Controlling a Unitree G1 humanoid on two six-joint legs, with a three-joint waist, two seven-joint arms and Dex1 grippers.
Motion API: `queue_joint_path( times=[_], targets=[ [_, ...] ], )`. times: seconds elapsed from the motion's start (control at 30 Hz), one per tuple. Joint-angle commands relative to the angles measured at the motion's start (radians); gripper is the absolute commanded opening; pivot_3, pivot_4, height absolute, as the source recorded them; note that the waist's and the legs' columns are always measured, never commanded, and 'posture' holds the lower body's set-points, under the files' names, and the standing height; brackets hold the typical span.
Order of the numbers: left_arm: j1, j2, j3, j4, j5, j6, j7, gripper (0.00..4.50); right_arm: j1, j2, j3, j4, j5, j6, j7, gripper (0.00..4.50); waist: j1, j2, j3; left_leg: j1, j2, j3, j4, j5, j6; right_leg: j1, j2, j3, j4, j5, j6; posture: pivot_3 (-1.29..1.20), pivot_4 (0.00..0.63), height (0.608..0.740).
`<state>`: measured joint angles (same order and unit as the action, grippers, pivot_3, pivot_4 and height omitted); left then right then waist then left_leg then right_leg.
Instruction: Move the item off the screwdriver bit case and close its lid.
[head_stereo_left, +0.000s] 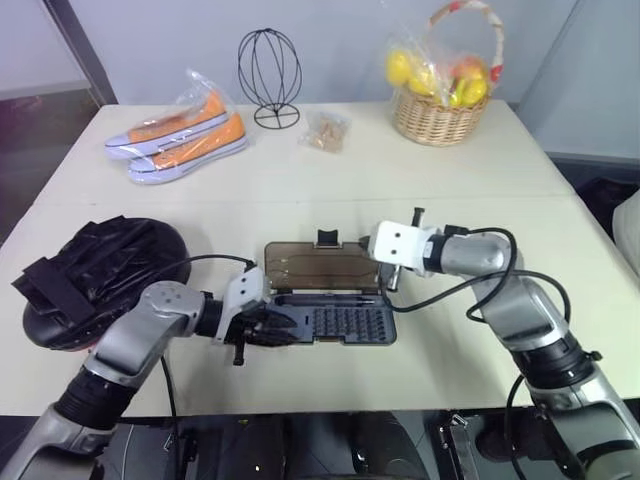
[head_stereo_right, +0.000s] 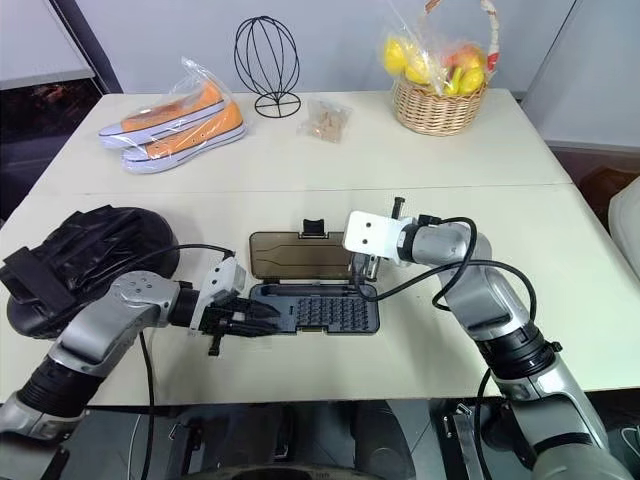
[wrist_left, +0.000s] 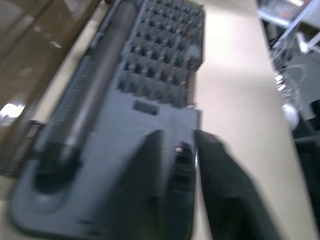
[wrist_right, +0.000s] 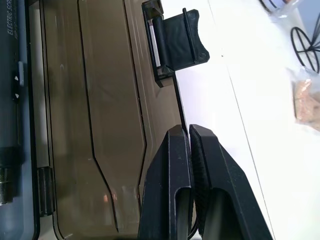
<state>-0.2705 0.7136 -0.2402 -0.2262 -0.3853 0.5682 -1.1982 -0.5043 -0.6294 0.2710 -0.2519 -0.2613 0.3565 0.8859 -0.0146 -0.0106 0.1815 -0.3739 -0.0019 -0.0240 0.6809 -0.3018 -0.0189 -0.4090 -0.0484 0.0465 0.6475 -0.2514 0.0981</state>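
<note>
mitt (head_stereo_left: 95, 265) sits clear on the tabletop (head_stereo_left: 400, 170), your left of the bit case (head_stereo_left: 335, 322); that half is done. lid (head_stereo_left: 320, 265) lies open flat, yours to shut. right gripper (wrist_right: 190, 137): jaws pressed together at the lid's far edge, as its wrist view shows. left gripper (head_stereo_right: 250, 318): jaws slightly spread over the tray.

I see the mitt (head_stereo_left: 95, 275), round, black and crinkled with a wide strap, lying on the table's left side, well apart from the case (head_stereo_left: 335, 320). The flat dark grey case lies open near the table's front edge, rows of small bits showing. Its smoky brown lid (head_stereo_left: 312, 266) lies flat behind the tray, black latch tab at its far edge.
</note>
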Motion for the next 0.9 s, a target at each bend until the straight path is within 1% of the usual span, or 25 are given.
queue_joint_path(
  times=[0.03,0.07,0.17,0.23,0.3,0.37,0.43,0.47,0.53,0.57,0.63,0.7,0.77,0.83,0.9],
  targets=[
    [0.008,0.022,0.037,-0.045,-0.052,0.065,0.002,3.33,-0.015,-0.015,-0.045,-0.030,-0.012,-0.018,-0.048,0.00,-0.001,0.000,0.000,0.000,0.000,0.000,0.000,0.000,0.000,0.000,0.000,0.000,0.000,0.000,0.000,0.00,0.150,0.740],
    [0.000,0.034,0.064,-0.072,-0.099,0.094,-0.015,3.77,-0.015,-0.017,-0.044,-0.023,-0.011,-0.024,-0.050,0.00,-0.002,-0.001,0.001,0.000,0.000,0.000,0.000,0.000,0.000,0.000,0.000,0.000,0.000,0.000,0.000,0.00,0.150,0.740],
    [-0.054,0.058,0.149,-0.123,-0.250,0.218,-0.033,3.77,-0.014,-0.026,-0.038,-0.018,-0.007,-0.040,-0.052,0.00,-0.003,-0.002,0.004,-0.002,0.001,0.000,0.000,0.000,0.000,-0.002,0.001,0.000,0.000,0.000,0.000,0.00,0.150,0.740],
    [-0.120,0.063,0.216,-0.124,-0.364,0.306,-0.031,3.77,-0.011,-0.031,-0.036,-0.018,-0.004,-0.050,-0.054,0.00,-0.002,-0.003,0.005,-0.002,0.001,0.000,0.000,0.000,0.000,-0.002,0.001,0.000,0.000,0.000,0.000,0.00,0.150,0.740],
    [-0.239,0.048,0.300,-0.058,-0.487,0.408,-0.001,3.77,-0.004,-0.037,-0.033,-0.023,-0.005,-0.061,-0.054,0.00,0.000,-0.004,0.006,-0.003,0.001,-0.001,0.000,0.000,0.000,-0.002,0.000,-0.001,0.000,0.000,0.000,0.00,0.150,0.740],
    [-0.354,0.022,0.356,0.045,-0.544,0.468,0.046,3.77,0.005,-0.043,-0.030,-0.026,-0.005,-0.072,-0.053,0.00,0.001,-0.005,0.007,-0.003,0.000,-0.002,0.001,0.000,0.000,-0.002,0.000,-0.002,-0.001,0.000,0.000,0.00,0.150,0.740],
    [-0.487,-0.016,0.400,0.199,-0.547,0.474,0.099,3.77,0.013,-0.048,-0.026,-0.029,-0.007,-0.086,-0.051,0.00,-0.001,-0.005,0.007,-0.003,-0.001,-0.002,0.001,0.000,0.000,-0.002,0.000,-0.002,-0.001,0.001,0.002,0.00,0.150,0.740],
    [-0.551,-0.033,0.406,0.290,-0.517,0.451,0.123,3.77,0.016,-0.051,-0.024,-0.030,-0.008,-0.093,-0.051,0.00,-0.002,-0.005,0.007,-0.003,-0.002,-0.002,0.001,0.000,0.000,-0.001,0.000,-0.002,-0.001,0.001,0.003,0.00,0.150,0.740],
    [-0.650,-0.065,0.382,0.471,-0.394,0.329,0.176,3.77,0.018,-0.054,-0.022,-0.030,-0.009,-0.104,-0.052,0.00,-0.002,-0.005,0.007,-0.003,-0.002,-0.002,0.001,0.000,0.000,-0.001,0.001,-0.002,-0.001,0.001,0.003,0.00,0.150,0.740],
    [-0.685,-0.075,0.343,0.565,-0.305,0.239,0.194,3.77,0.018,-0.055,-0.022,-0.031,-0.009,-0.109,-0.052,0.00,-0.004,-0.005,0.007,-0.003,-0.003,-0.002,0.001,0.000,0.000,-0.002,0.001,-0.002,-0.001,0.001,0.003,0.00,0.150,0.740],
    [-0.727,-0.092,0.295,0.698,-0.190,0.097,0.196,3.77,0.018,-0.055,-0.023,-0.032,-0.007,-0.119,-0.053,0.00,-0.007,-0.005,0.007,-0.002,-0.003,-0.001,0.000,0.000,0.000,-0.002,0.001,-0.002,-0.001,0.002,0.003,0.00,0.150,0.740],
    [-0.769,-0.118,0.213,0.885,-0.039,-0.089,0.203,3.24,0.019,-0.057,-0.025,-0.044,-0.003,-0.135,-0.050,0.00,-0.005,-0.004,0.007,-0.003,-0.003,-0.001,-0.001,0.000,0.000,-0.003,0.001,-0.001,-0.001,0.001,0.003,0.00,0.150,0.740],
    [-0.795,-0.137,0.151,1.015,0.075,-0.236,0.197,2.48,0.020,-0.056,-0.026,-0.050,-0.002,-0.140,-0.051,0.00,-0.003,-0.005,0.007,-0.004,-0.003,-0.001,-0.001,0.000,0.000,-0.004,0.002,-0.002,-0.002,0.001,0.003,0.00,0.150,0.740],
    [-0.785,-0.160,0.058,1.118,0.216,-0.405,0.220,1.44,0.024,-0.062,-0.029,-0.062,-0.005,-0.147,-0.051,0.00,-0.003,-0.005,0.007,-0.010,-0.003,-0.001,0.000,0.000,0.000,-0.009,0.002,-0.001,-0.002,0.001,0.003,0.00,0.150,0.740],
    [-0.776,-0.174,0.011,1.180,0.295,-0.516,0.211,0.35,0.027,-0.066,-0.030,-0.069,-0.005,-0.147,-0.049,0.00,0.000,-0.005,0.007,-0.020,-0.003,-0.001,0.001,0.001,-0.002,-0.019,0.001,-0.001,0.000,0.002,0.003,0.00,0.150,0.740]
  ],
)
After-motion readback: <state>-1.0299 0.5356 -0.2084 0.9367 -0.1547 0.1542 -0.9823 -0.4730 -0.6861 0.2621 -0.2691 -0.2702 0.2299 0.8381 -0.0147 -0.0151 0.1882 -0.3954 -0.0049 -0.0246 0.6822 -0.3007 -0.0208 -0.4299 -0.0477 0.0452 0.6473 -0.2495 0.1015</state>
